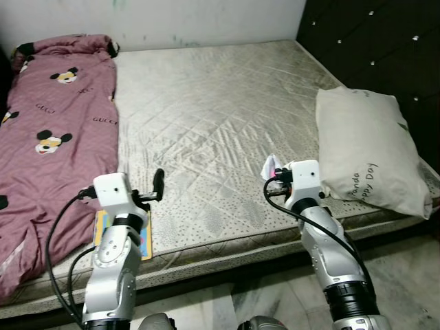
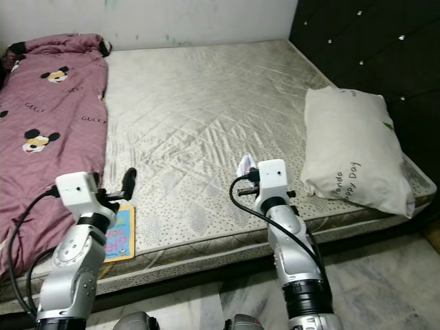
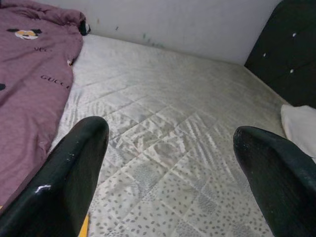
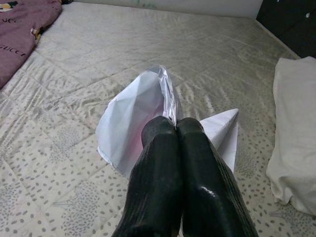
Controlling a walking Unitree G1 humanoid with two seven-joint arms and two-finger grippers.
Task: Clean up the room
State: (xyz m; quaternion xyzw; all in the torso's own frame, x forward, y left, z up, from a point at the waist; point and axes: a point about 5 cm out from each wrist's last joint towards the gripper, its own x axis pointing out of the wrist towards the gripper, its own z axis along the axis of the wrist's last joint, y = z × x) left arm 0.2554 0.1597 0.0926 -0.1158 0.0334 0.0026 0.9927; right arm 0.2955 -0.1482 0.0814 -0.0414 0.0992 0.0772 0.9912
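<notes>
Over the bare mattress near its front edge, the right claw pinches a crumpled white wrapper beside the pillow, while the left claw hovers wide open by the pink Mickey blanket.

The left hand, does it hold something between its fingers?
No, the left hand has its two black fingers spread wide apart, with only bare mattress seen between them.
</notes>
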